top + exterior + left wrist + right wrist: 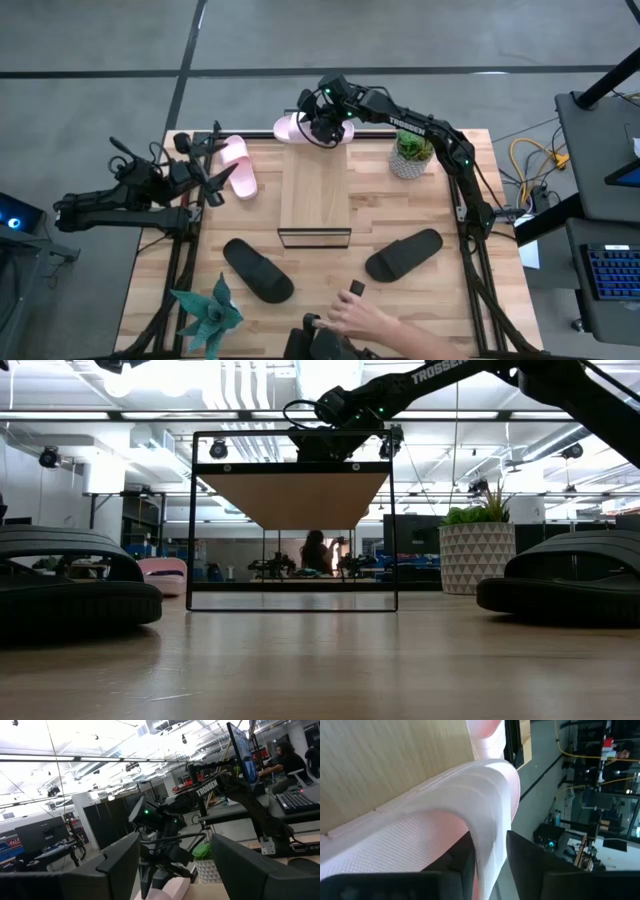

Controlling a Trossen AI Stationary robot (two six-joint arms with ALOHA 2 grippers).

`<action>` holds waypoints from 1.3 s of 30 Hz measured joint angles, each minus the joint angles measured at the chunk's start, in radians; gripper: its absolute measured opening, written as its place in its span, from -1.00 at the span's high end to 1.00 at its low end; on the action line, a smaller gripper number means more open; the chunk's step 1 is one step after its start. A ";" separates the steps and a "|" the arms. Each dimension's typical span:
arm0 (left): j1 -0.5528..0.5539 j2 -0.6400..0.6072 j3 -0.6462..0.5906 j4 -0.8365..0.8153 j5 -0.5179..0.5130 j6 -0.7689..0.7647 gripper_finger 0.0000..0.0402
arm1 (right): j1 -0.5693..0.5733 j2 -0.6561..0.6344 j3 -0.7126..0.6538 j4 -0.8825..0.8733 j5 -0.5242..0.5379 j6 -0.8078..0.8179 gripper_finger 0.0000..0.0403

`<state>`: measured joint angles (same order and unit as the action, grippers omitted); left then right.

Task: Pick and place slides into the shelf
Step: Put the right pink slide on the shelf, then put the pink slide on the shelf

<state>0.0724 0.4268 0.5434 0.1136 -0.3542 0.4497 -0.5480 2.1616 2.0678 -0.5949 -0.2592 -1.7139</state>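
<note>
Right gripper (325,128) is at the far end of the shelf (315,190), and a pale pink slide (300,128) sits right there with it at the shelf's back edge — that's the 1 in play. The right wrist view shows the 2 dark fingers (530,865) straddling the edge of that slide's wide strap (485,795), close on either side with slim gaps showing, so I'd call the grip loosening rather than firm; whether it has truly let go, I can't tell. Scorecard, as I judge it: this first pink slide is at the shelf's far end and about placed, and 3 remain. The second pink slide (240,165) lies on the tabletop (440,290) between the left gripper and the shelf. 1 black slide (257,270) rests near the front left, the other black slide (403,255) near the front right, both well apart from the shelf. The right arm stretches long from its base on the right edge, past the potted plant (412,155), wrist angled down at the shelf's back. The left gripper (212,172) waits at the left edge just beside the second pink slide, fingers spread wide, nothing held. A person's hand (355,315) shows at the front edge — not part of the rig.
</note>
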 joint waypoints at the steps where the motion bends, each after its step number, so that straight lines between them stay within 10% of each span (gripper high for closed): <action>1: 0.000 0.001 -0.001 0.000 0.000 0.000 -0.14 | 0.000 -0.001 0.000 0.000 0.001 0.013 0.45; 22: 0.000 0.004 -0.027 0.009 -0.061 0.001 -0.14 | 0.065 -0.073 0.141 -0.243 0.398 0.366 0.30; 39: 0.001 0.177 0.135 -0.040 -0.314 0.040 -0.14 | 0.034 -0.299 0.152 -0.346 0.032 0.933 0.40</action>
<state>0.0731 0.6041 0.6785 0.0738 -0.6685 0.4897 -0.5137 1.8622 2.2196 -0.9413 -0.2275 -0.7809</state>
